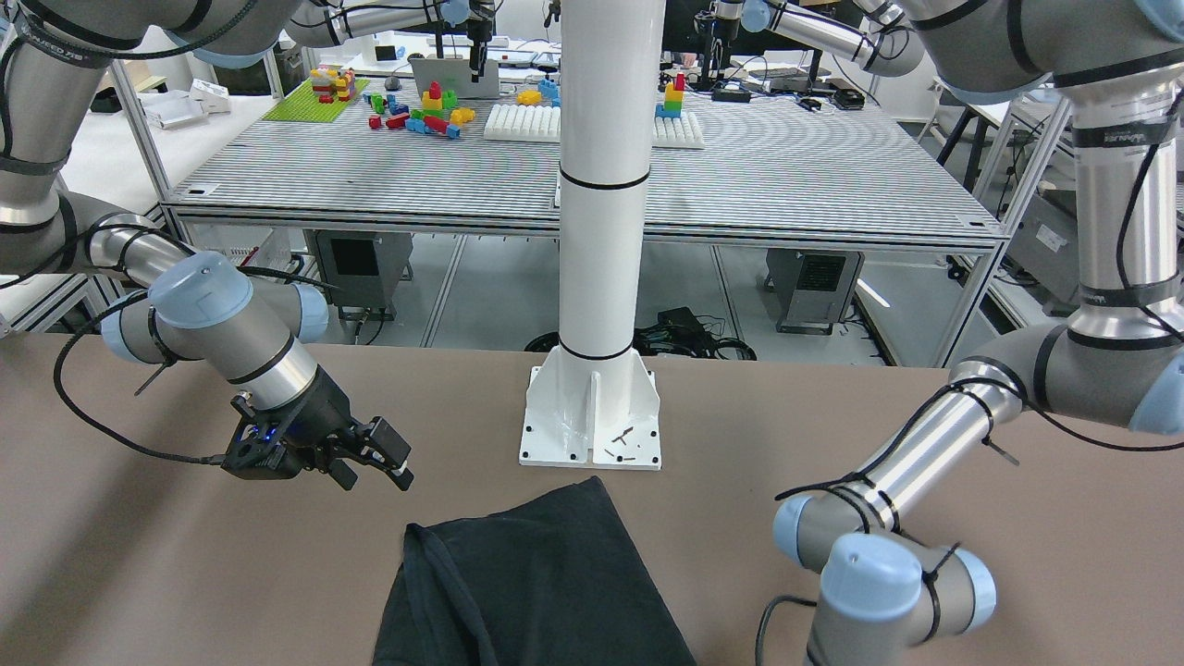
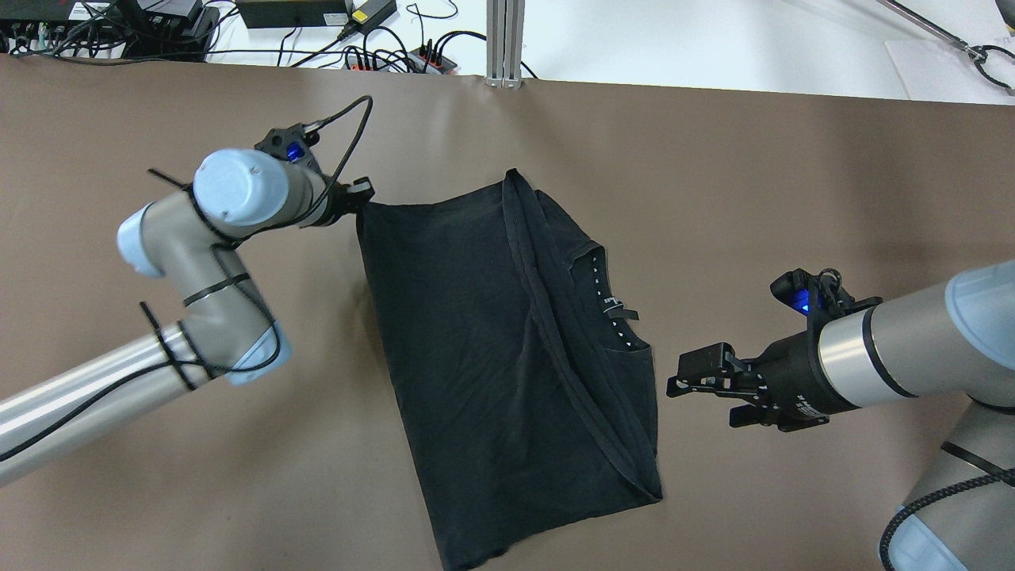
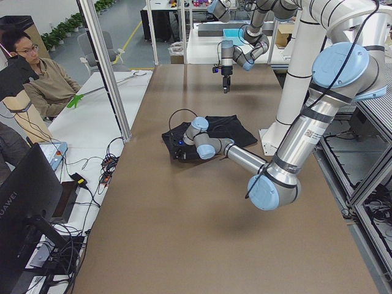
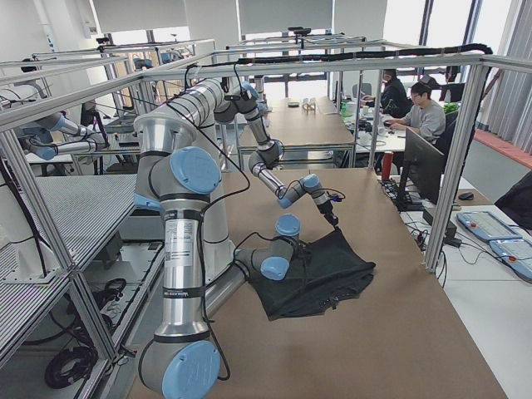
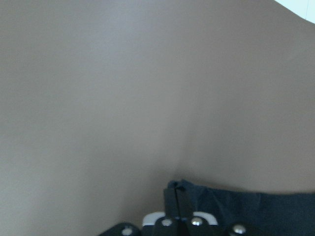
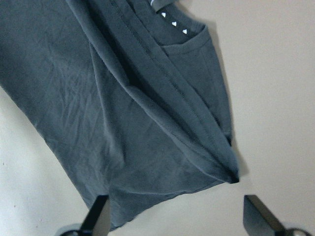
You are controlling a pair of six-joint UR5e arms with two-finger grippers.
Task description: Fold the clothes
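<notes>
Clothes: one black garment (image 2: 468, 333) is lying on the brown counter (image 2: 753, 182) with one corner lifted, near the white pole (image 1: 601, 231) but not touching its base. One long side is lying doubled over, so a hemmed edge is running down the middle and the collar (image 2: 604, 274) is showing toward my right.

Left end effector (image 2: 362, 198): I am pinching the garment's far left corner, fingers pressed together on the cloth. My wrist view is dim and is showing only a dark scrap at the tips, so the bite is probably shallow.

Right end effector (image 2: 698, 387): I am hovering just beside the garment's right edge, near the collar, fingers spread wide and gripping nothing.

Handling: I am judging the cloth to be light, limp and sturdy. It is likely going to drape and drag instead of keeping its shape, with the doubled layers sliding over each other.

Where to hold: I am favouring corners and hems, where the stitching is giving the fingers something firm, and catching both layers at once on the doubled side.

Count: I am counting one garment, one collar, one pole and two end effectors.
</notes>
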